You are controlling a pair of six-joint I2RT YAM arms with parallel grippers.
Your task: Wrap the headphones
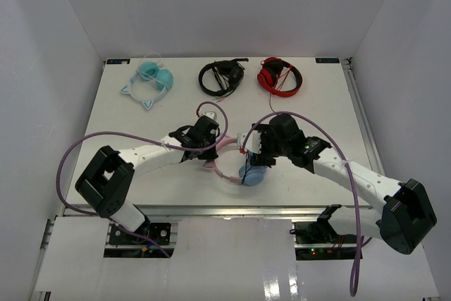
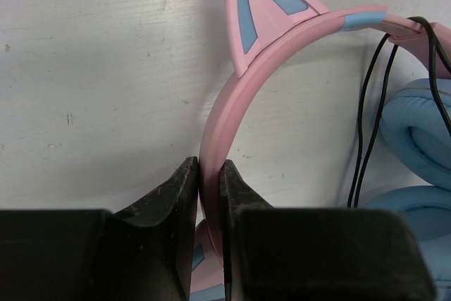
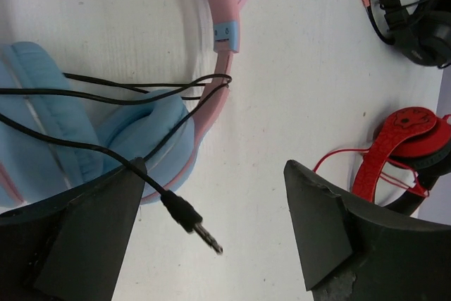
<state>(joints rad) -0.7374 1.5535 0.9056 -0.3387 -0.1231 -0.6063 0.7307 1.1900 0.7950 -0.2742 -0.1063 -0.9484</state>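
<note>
The headphones [image 1: 250, 174] lie at the table's near middle, with a pink cat-ear headband [image 2: 224, 103] and light blue ear cups [image 3: 134, 132]. My left gripper [image 2: 209, 168] is shut on the headband just below a cat ear [image 2: 264, 5]. The thin black cable [image 2: 365, 118] runs in loops across the ear cups. My right gripper [image 3: 215, 174] is open beside the ear cups. The cable's plug [image 3: 187, 218] hangs free between its fingers, close to the left finger [image 3: 106, 216]. From above, both grippers [image 1: 209, 139] [image 1: 252, 147] sit over the headphones.
At the back of the table lie an all-teal cat-ear pair [image 1: 151, 79], a black pair [image 1: 220, 77] and a red pair [image 1: 280, 75]. The red pair [image 3: 402, 146] and the black pair [image 3: 416, 5] show to the right in the right wrist view. White walls enclose the table.
</note>
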